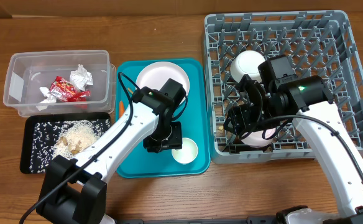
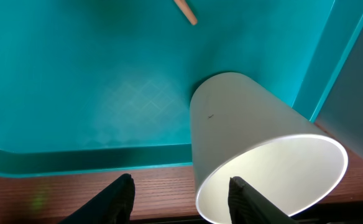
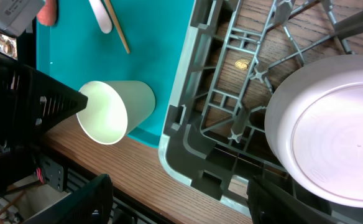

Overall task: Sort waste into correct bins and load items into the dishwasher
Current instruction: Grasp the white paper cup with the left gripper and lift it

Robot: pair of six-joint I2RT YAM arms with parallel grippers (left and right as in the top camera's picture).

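A small white cup stands in the front right corner of the teal tray. My left gripper is open astride the cup's rim, one finger inside the mouth and the other outside, clear of the wall. The right wrist view shows the cup with that finger at its mouth. My right gripper hangs open over the front left corner of the grey dishwasher rack, next to an upturned white bowl. Another bowl sits farther back. A white plate lies on the tray.
A chopstick, a white fork handle and an orange carrot lie on the tray. The clear tub holds a red wrapper and white paper. The black tray carries rice and nut scraps.
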